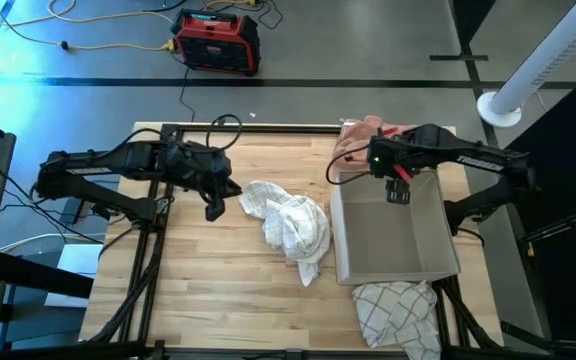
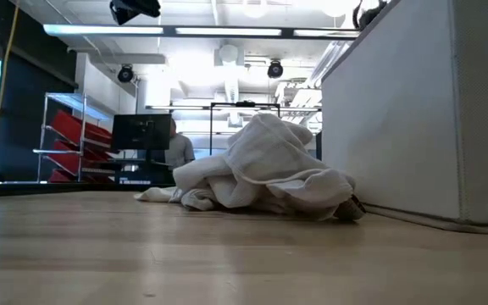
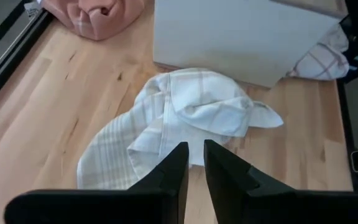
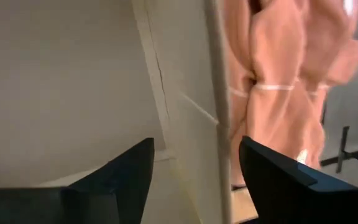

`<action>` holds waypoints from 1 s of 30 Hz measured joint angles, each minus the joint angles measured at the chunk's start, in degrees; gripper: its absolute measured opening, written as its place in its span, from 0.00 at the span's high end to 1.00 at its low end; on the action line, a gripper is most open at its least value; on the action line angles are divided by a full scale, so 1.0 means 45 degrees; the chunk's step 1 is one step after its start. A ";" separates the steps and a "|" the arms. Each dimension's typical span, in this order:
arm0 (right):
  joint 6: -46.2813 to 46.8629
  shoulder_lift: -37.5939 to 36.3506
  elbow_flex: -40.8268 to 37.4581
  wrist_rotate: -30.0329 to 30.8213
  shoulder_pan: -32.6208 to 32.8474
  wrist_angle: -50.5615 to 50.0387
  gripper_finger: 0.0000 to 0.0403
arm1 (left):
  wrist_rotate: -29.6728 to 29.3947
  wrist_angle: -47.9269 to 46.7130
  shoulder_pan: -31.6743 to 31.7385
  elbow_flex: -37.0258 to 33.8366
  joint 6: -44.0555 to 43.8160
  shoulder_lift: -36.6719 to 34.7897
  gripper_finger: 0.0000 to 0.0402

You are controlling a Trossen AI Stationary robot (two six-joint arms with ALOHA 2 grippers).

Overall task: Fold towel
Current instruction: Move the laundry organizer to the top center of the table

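Wooden table (image 1: 218, 290) bears a crumpled towel (image 1: 290, 225), left gripper (image 1: 214, 203) nearly closed beside it, right gripper (image 1: 399, 190) spread empty over the bin (image 1: 393, 262).

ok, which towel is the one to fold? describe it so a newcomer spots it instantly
Start from the big grey bin on the table's right half. The crumpled white towel lies on bare wood against its left side, just ahead of the left claw. Unlike the pink cloth behind the bin and the checked one in front, it's mid-table.

Soft cloth towel (image 1: 293, 225) — smooth wood table (image 1: 218, 290).
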 joint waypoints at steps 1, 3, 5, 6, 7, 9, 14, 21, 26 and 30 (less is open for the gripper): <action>-0.0256 0.0005 -0.0351 -0.0088 -0.0179 0.0260 0.45 | 0.0000 0.0000 -0.0005 0.0000 0.0007 0.0046 0.89; -0.0672 0.0015 -0.1042 -0.0129 -0.0502 0.0946 0.45 | -0.0024 0.0014 -0.0004 0.0000 0.0087 0.0129 0.89; -0.1031 0.0015 -0.1607 -0.0043 -0.0806 0.1575 0.45 | -0.0034 0.0015 -0.0005 0.0000 0.0247 0.0222 0.89; -0.1140 0.0015 -0.1788 0.0070 -0.0929 0.1807 0.45 | -0.0033 0.0010 -0.0004 0.0000 0.0255 0.0266 0.89; -0.1170 0.0015 -0.1885 0.0113 -0.1012 0.1918 0.45 | -0.0034 0.0011 0.0000 0.0000 0.0253 0.0293 0.89; -0.1160 0.0015 -0.1943 0.0136 -0.1106 0.2044 0.47 | -0.0034 0.0012 -0.0005 0.0000 0.0264 0.0312 0.89; -0.1099 0.0015 -0.1943 -0.0274 -0.1310 0.2148 0.69 | -0.0322 0.0014 -0.0005 0.0000 0.0276 0.0315 0.89; -0.0270 0.0033 -0.1633 -0.1536 -0.1705 0.1737 0.99 | -0.0432 -0.0430 -0.0005 0.0000 0.0276 0.0305 0.89; 0.0277 0.0034 0.0496 -0.2202 -0.1655 -0.0440 1.00 | -0.0432 -0.1993 -0.0029 0.0000 0.0061 0.0226 0.89; 0.1097 -0.0036 0.2860 -0.2980 -0.1717 -0.0571 1.00 | -0.0447 -0.2809 -0.0172 0.0000 -0.0064 0.0189 0.89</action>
